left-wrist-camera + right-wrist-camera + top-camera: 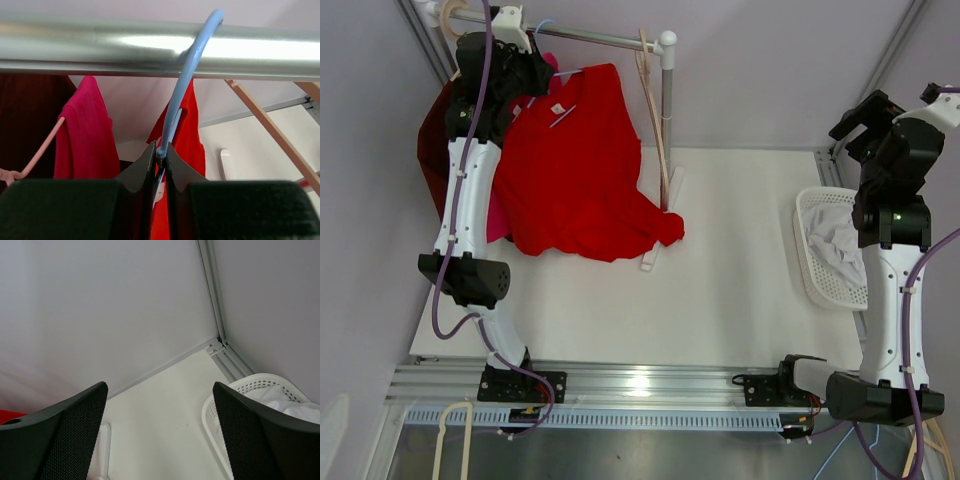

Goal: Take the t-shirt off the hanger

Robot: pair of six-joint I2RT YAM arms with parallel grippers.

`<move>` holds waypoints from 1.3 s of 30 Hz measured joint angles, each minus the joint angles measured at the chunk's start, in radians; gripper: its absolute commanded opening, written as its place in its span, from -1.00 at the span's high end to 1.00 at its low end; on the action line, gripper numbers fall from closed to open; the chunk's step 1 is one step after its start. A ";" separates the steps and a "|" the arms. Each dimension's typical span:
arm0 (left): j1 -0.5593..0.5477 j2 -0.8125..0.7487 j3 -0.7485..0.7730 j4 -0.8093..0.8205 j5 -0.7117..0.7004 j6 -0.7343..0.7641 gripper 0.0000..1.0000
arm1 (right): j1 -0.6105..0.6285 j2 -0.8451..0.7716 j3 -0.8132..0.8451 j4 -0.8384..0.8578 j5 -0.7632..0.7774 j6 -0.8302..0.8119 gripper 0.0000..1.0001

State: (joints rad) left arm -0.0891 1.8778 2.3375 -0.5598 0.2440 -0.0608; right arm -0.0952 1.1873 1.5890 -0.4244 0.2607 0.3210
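Note:
The red t-shirt (pixel 580 170) hangs on a light-blue hanger (pixel 192 65) whose hook sits over the metal rail (pixel 600 38); the shirt's lower part spreads onto the white table. In the left wrist view the red cloth (pixel 192 135) drops just behind the fingers. My left gripper (pixel 161 152) is up at the rail, shut on the neck of the blue hook. Over in the top view it (pixel 535 70) sits at the shirt's collar. My right gripper (pixel 880 110) is raised at the far right, open and empty, well away from the shirt (pixel 160 430).
A pink garment (pixel 85 135) on a pink hanger (pixel 42 147) and a dark maroon one (pixel 430 150) hang left of the shirt. Bare wooden hangers (pixel 655 120) hang at the rail's right end by the post. A white basket (pixel 820 250) with white cloth stands at the right.

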 measured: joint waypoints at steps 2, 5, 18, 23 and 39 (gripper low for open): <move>0.000 0.000 0.000 -0.005 0.005 0.000 0.80 | 0.001 0.000 -0.003 0.000 0.000 0.000 -0.82; 0.000 0.000 0.000 -0.006 0.014 -0.003 0.99 | 0.002 0.000 -0.005 0.002 -0.001 0.000 -0.82; 0.000 0.000 0.029 -0.034 0.050 -0.100 0.99 | 0.006 0.000 -0.005 0.003 -0.010 0.000 -0.82; 0.000 -0.014 0.029 -0.042 0.021 -0.154 0.99 | 0.008 0.000 -0.005 0.003 -0.018 0.000 -0.82; -0.147 -0.237 -0.022 -0.071 -0.357 -0.191 0.99 | 0.112 -0.006 -0.005 -0.005 -0.147 -0.032 -0.75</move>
State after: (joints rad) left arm -0.2359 1.6405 2.3154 -0.6312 -0.1127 -0.2516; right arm 0.0166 1.1816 1.5841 -0.4290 0.1135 0.2886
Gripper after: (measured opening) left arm 0.037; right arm 0.878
